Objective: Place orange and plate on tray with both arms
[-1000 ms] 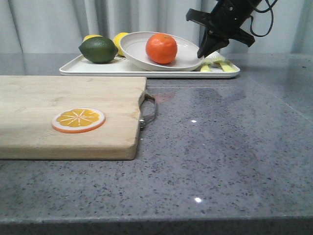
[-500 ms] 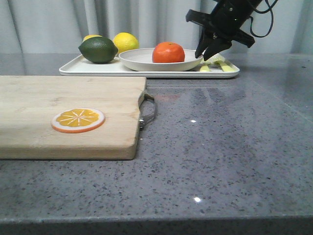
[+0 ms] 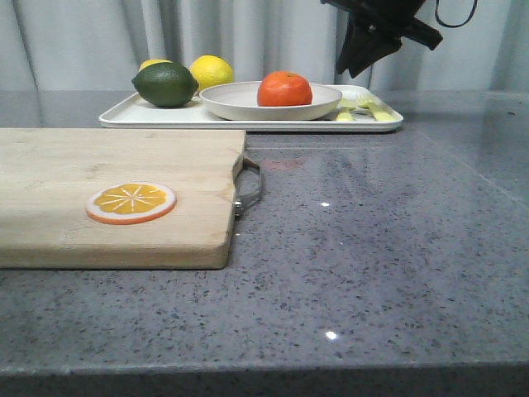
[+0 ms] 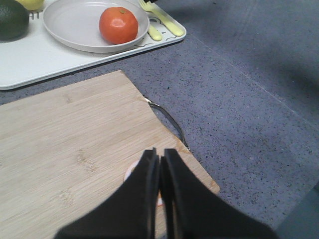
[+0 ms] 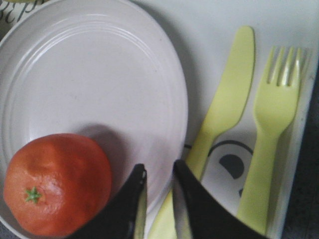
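Since a second ago the plate went from tilted to flat on the tray, and the right gripper has let go and lifted clear; placement looks done. Orange sits in the plate, bright, green stem dimple showing; right jaws narrowly parted, holding nothing; left gripper pinched closed, empty, over the wooden cutting board.
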`<state>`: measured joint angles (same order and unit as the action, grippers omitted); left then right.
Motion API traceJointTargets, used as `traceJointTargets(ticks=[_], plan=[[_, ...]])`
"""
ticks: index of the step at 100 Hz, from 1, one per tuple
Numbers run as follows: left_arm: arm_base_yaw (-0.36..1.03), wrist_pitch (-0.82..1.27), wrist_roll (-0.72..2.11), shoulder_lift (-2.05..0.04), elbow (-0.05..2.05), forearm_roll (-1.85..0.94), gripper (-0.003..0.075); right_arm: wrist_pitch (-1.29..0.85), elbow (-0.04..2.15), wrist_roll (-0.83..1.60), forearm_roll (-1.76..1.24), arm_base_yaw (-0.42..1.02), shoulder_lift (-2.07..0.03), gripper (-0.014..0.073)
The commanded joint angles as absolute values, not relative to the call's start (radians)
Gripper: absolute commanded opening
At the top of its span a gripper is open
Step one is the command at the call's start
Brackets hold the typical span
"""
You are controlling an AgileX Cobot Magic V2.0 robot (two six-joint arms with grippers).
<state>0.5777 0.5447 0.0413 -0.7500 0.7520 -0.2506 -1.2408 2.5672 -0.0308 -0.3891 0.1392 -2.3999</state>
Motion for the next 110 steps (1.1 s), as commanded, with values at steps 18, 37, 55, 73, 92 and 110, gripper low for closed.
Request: traceJointTargets(ticks=[18, 37, 55, 73, 92, 110], plan=[[0.574, 0.468, 0.034, -0.748, 0.777, -0.266, -0.0019, -1.318, 2.599, -0.027, -0.365, 0.136, -2.259, -0.0062], [0.574, 0.468, 0.034, -0.748, 0.777, -0.260, -0.0019, -1.330, 2.558, -0.027, -0.353, 0.136, -2.186, -0.0062], [0.574, 0.468, 0.034, -0.748, 0.777, -0.260, -0.0019, -1.327, 2.461, -0.027, -0.325, 0.136, -2.085, -0.0062], [0.574, 0.468, 0.034, -0.748, 0.777, -0.260, -0.0019, -1.313, 2.345, -0.027, -0.323, 0.138, -1.978, -0.0062], [0.574, 0.467, 0.034, -0.748, 0.777, -0.260, -0.0019, -1.283, 2.217, -0.027, -0.304, 0.141, -1.868, -0.0062], [0.574, 0.467, 0.034, -0.746, 0.777, -0.260, -0.0019, -1.235, 2.050, -0.027, -0.227, 0.149, -1.735, -0.0062]])
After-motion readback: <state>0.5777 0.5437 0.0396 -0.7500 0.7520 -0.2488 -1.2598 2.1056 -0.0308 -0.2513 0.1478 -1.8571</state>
